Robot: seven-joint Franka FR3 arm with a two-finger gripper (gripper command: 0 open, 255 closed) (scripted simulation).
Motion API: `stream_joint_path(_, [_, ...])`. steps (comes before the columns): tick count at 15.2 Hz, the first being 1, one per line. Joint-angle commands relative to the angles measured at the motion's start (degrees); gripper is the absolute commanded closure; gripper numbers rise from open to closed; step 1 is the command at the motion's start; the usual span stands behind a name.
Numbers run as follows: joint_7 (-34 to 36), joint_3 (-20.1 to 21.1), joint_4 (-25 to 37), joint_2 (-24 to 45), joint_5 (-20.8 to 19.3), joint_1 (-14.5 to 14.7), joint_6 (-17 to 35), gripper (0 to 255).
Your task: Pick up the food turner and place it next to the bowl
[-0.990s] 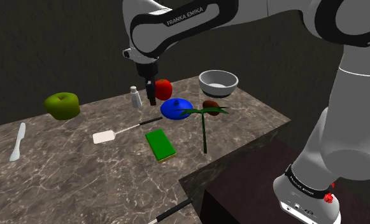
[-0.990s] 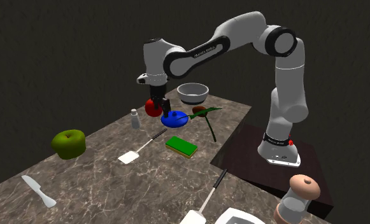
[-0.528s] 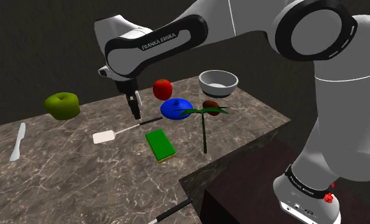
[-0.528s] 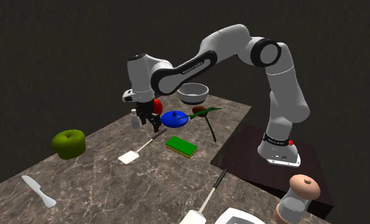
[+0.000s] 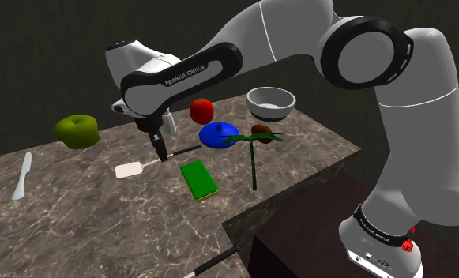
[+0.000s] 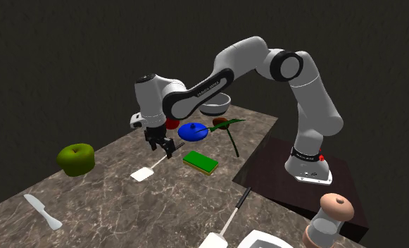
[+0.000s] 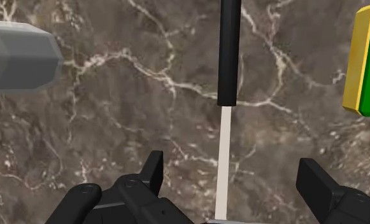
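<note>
The food turner lies flat on the marble counter, with a white blade and a thin shaft running into a black handle. My gripper hangs just above the shaft, pointing down. In the wrist view its black fingers stand wide apart, and the white shaft and black handle run between them untouched. The second exterior view has the gripper over the turner. The grey bowl stands at the counter's far corner; in the second exterior view the arm partly hides the bowl.
Near the turner lie a green and yellow sponge, a blue lid, a red fruit, a grey shaker and a green stalk. A green fruit and a white knife sit further left. A second turner overhangs the front edge.
The gripper has swung from beside the red fruit toward the shoulder view's left and come down over the turner's shaft. Its fingers stay apart; nothing on the counter has moved.
</note>
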Motion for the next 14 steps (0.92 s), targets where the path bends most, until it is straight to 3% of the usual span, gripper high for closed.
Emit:
stream_joint_path(1, [0.11, -0.1, -0.7, 0.6, -0.19, 0.0, 1.3, 0])
stream_joint_path(10, [0.2, -0.18, -1.36, 0.96, -0.32, -0.03, 2.3, 0])
stream_joint_path(11, [0.2, -0.18, -1.36, 0.96, -0.32, -0.03, 2.3, 255])
stream_joint_path(14, [0.2, -0.18, -1.36, 0.96, -0.32, -0.03, 2.3, 255])
